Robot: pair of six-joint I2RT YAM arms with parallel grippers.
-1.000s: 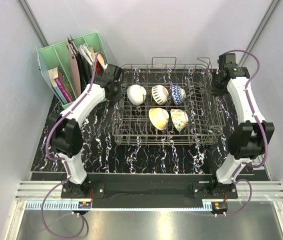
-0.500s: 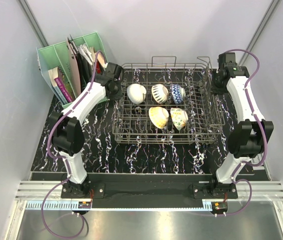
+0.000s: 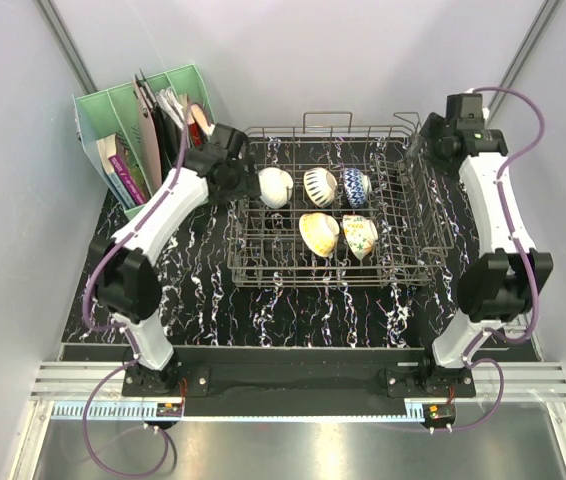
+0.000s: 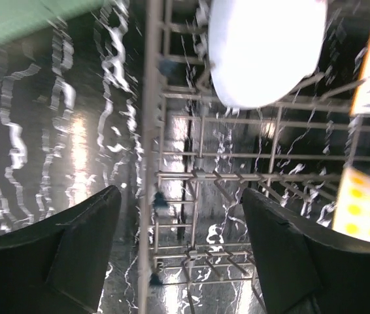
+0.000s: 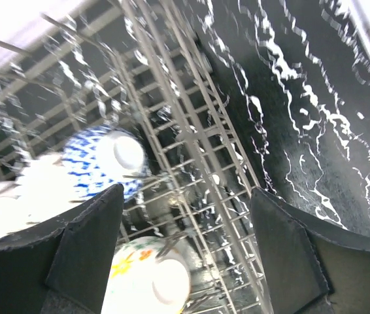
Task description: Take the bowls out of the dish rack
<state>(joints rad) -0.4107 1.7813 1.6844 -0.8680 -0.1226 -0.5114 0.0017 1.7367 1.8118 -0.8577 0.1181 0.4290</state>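
1. The dish rack (image 3: 403, 250) sat in the middle of the black marbled bench (image 3: 193, 300), its long axis running left to right across the robot's front. A green file holder (image 3: 113, 110) stood close beside its far left corner.
2. All five bowls were in the rack, so no unloading showed. The cream-white bowl (image 3: 275, 187), striped bowl (image 3: 320, 186) and blue bowl (image 3: 354, 187) made the far row. The tan bowl (image 3: 318, 235) and floral bowl (image 3: 360, 237) made the near one.
3. Each bowl stood on edge, probably propped by the tines to drain. In the right wrist view the blue and floral bowls showed their foot rings, so their bases faced that side.
4. The left hand (image 3: 238, 175) was spread wide and empty. In its wrist view the rack's left wall ran between the fingers (image 4: 74, 248), with the cream-white bowl just ahead, likely its first target.
5. The right hand (image 3: 433, 140) hung over the rack's far right corner, also wide and empty. Only rack wires lay between its fingers.
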